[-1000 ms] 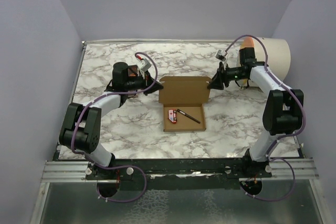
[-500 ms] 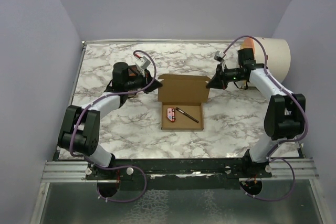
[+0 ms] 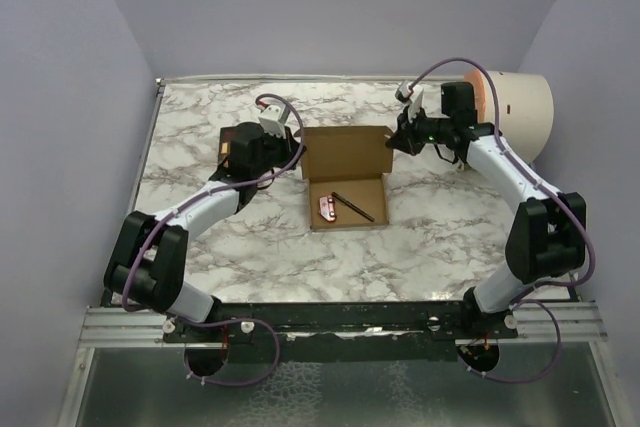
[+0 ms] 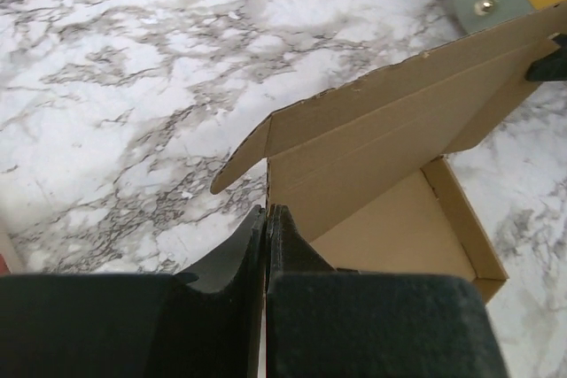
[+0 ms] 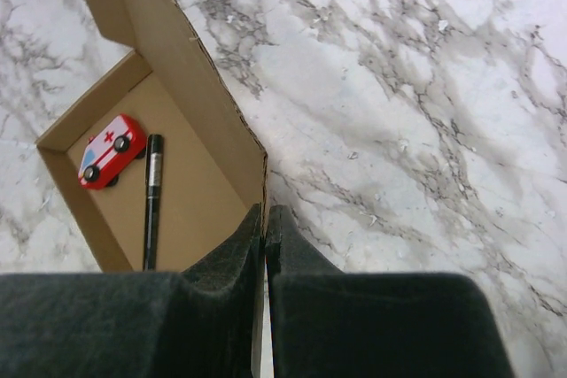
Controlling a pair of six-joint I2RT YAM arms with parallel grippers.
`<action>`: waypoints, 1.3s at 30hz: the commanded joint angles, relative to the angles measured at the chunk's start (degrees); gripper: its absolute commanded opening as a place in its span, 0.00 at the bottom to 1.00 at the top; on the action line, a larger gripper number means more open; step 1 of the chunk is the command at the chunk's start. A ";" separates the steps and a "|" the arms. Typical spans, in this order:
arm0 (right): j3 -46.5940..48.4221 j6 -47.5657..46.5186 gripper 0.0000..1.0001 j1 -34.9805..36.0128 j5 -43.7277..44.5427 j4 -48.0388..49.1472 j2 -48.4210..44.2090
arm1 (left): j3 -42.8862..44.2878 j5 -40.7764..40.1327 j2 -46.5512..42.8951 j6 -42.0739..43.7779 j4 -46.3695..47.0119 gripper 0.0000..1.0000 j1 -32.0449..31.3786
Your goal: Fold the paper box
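Top external view: the paper box [image 3: 347, 185] sits open near the middle of the marble table [image 3: 200, 127], its lid raised along the far side of the shallow tray. The left gripper [image 3: 297, 152] is at the lid's left end and the right gripper [image 3: 393, 142] at the lid's right end. In each wrist view the fingers are pressed together with a thin edge of cardboard pinched between them.

The only marking that can be made out is a red cross on the white part of a small red toy ambulance [image 5: 111, 150], which lies inside the tray. A black pen [image 5: 152, 201] lies just beside it, also in the tray. No writing shows on the cardboard.

A large cream cylinder [image 3: 520, 112] lies on its side to the right of the box, behind the right arm and well apart from the cardboard.
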 commanded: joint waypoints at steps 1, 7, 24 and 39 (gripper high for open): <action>-0.51 6.87 0.01 3.82 10.15 9.84 -0.13 | 3.00 -14.49 0.39 -3.38 -1.77 0.00 -4.52; -2.32 15.12 0.01 8.04 23.61 15.64 0.02 | 6.01 -25.38 1.92 -5.05 -3.68 0.00 -8.29; -6.32 24.39 0.01 14.65 44.73 35.52 1.54 | 12.44 -36.12 9.36 -2.12 1.33 0.00 -12.76; -18.72 26.73 0.01 14.74 44.19 50.98 0.20 | 12.27 -38.15 15.47 -2.89 8.36 0.00 -13.13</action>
